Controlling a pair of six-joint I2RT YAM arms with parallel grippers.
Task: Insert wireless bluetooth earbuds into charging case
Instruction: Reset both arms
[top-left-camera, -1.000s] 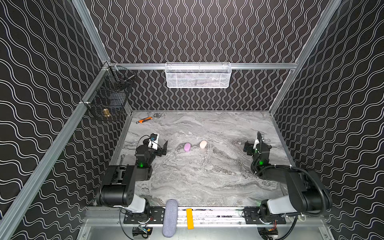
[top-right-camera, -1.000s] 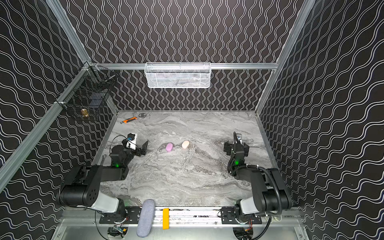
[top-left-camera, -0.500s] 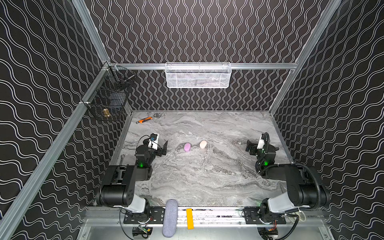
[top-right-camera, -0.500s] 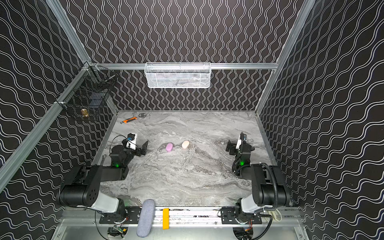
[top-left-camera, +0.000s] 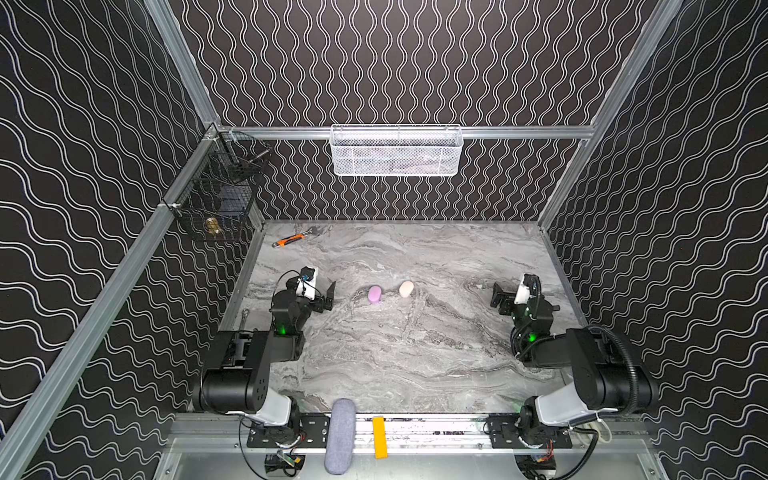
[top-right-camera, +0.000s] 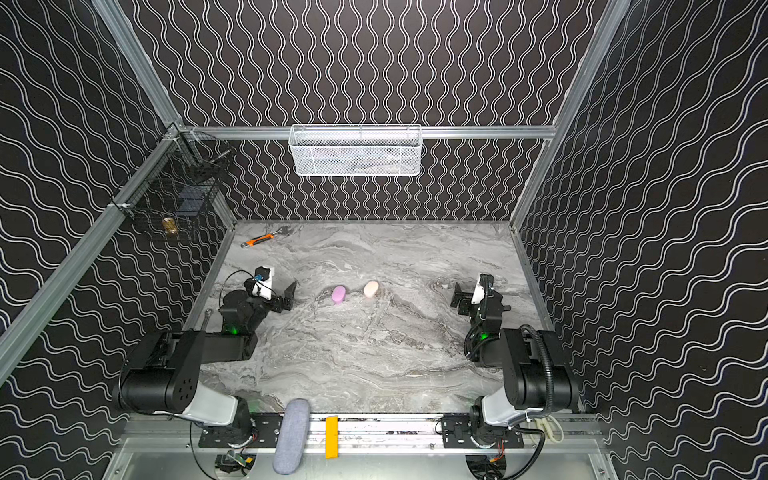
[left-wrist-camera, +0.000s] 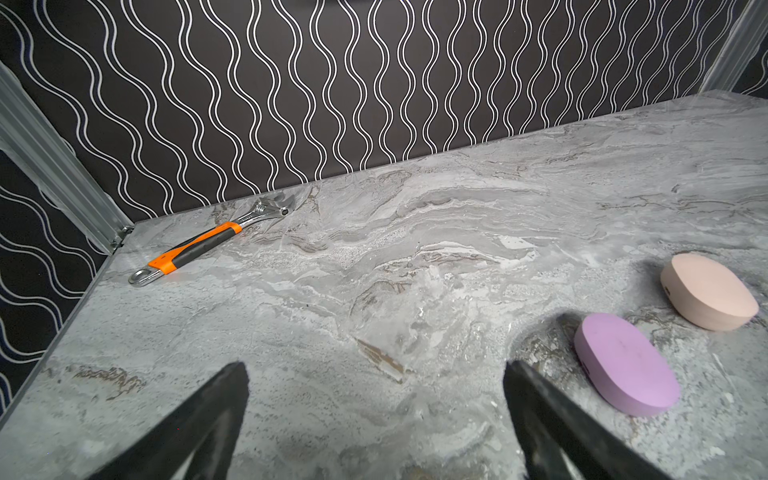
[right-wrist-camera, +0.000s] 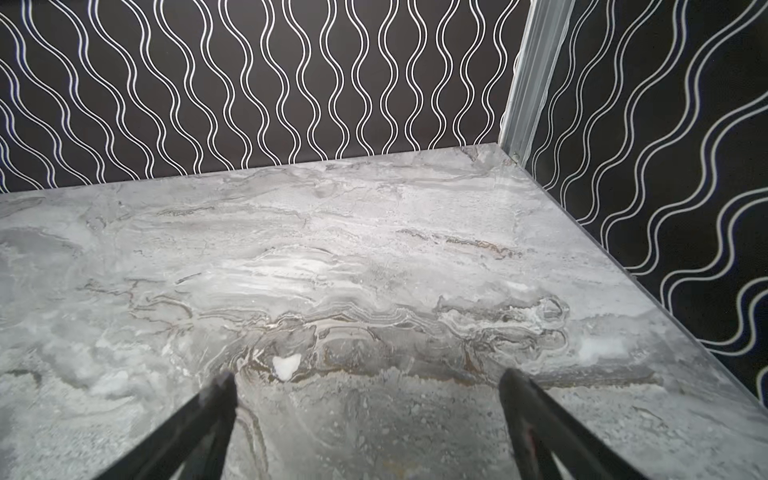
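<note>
Two closed oval charging cases lie side by side mid-table: a lilac case (top-left-camera: 374, 294) (top-right-camera: 338, 294) (left-wrist-camera: 627, 370) and a cream case (top-left-camera: 406, 289) (top-right-camera: 370, 289) (left-wrist-camera: 710, 295). No earbuds show in any view. My left gripper (top-left-camera: 328, 297) (top-right-camera: 291, 296) (left-wrist-camera: 376, 368) hovers low and open just left of the lilac case, nothing between its fingers. Far to the right of the cases, my right gripper (top-left-camera: 500, 299) (top-right-camera: 460, 300) (right-wrist-camera: 366, 377) is open over bare marble, and neither case appears in its wrist view.
An orange-handled wrench (top-left-camera: 291, 240) (left-wrist-camera: 195, 249) lies at the back left corner. A white mesh basket (top-left-camera: 397, 151) hangs on the back wall and a black wire basket (top-left-camera: 220, 195) on the left wall. A grey roll (top-left-camera: 340, 436) rests on the front rail.
The right arm has shifted and its wrist has turned, so the gripper now faces left toward the table's middle. The left arm and both cases have not moved.
</note>
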